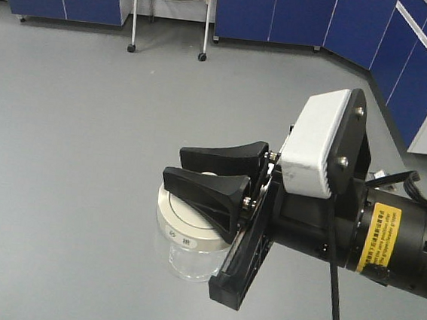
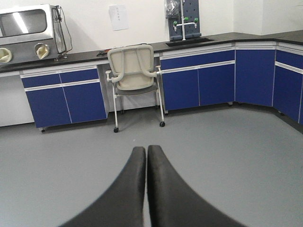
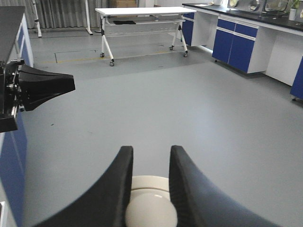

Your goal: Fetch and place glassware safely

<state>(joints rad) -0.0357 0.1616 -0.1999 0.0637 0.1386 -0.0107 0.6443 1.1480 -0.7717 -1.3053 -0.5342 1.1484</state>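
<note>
Since the right gripper (image 3: 151, 152) has its 2 jaws pinching the lid knob (image 3: 151, 213), the glass jar (image 1: 183, 261) hangs right under them, open grey floor (image 1: 72, 131) all around. Left gripper (image 2: 146, 151): jaws pressed together. Blue cabinets (image 1: 295, 17) and a wheeled chair (image 2: 134, 71) well off. Yellow label (image 1: 381, 238) on the arm, text too small to read.

black tool (image 1: 175, 166), white camera housing (image 1: 317, 143)

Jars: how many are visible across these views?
1. The jar hangs from the right gripper, clamped at its lid knob; others may lie out of frame.
</note>
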